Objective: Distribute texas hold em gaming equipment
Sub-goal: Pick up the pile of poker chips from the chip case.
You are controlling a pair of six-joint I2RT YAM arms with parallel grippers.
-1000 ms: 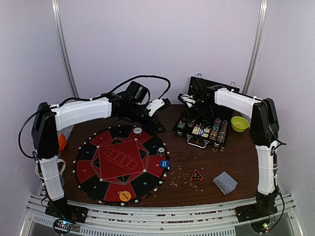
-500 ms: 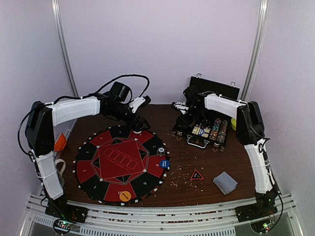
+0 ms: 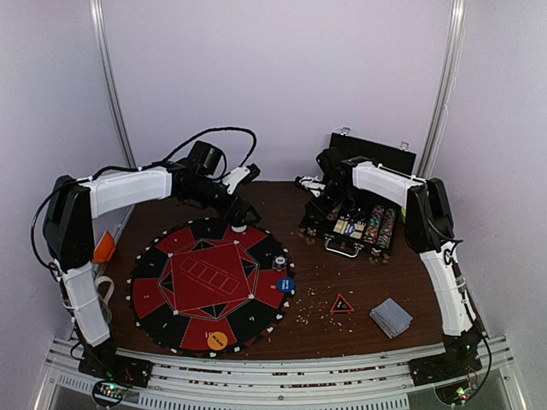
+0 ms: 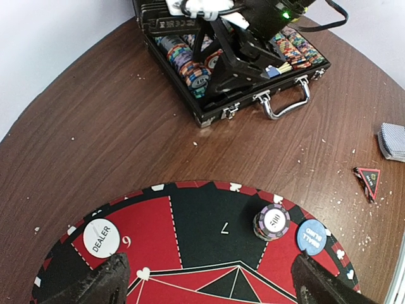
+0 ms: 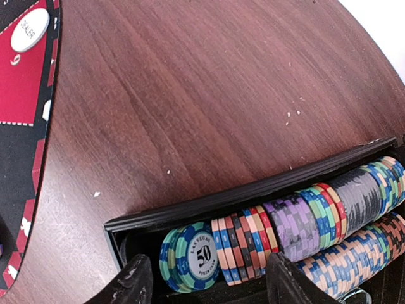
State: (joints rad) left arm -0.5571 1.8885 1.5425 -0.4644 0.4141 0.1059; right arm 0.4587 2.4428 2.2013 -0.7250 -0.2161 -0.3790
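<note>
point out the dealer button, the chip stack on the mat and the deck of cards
dealer button (image 4: 101, 237), left wrist view, middle of its white face
chip stack (image 4: 272, 221), left wrist view, face of the top chip
deck of cards (image 3: 391, 317), top view, middle of the top card's back

Chips (image 3: 377, 225) in case (image 3: 381, 155), right of mat (image 3: 208, 278)

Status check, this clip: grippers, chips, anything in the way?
Left gripper open, empty, above the mat. Right gripper open over chips in the case. Nothing blocking.
</note>
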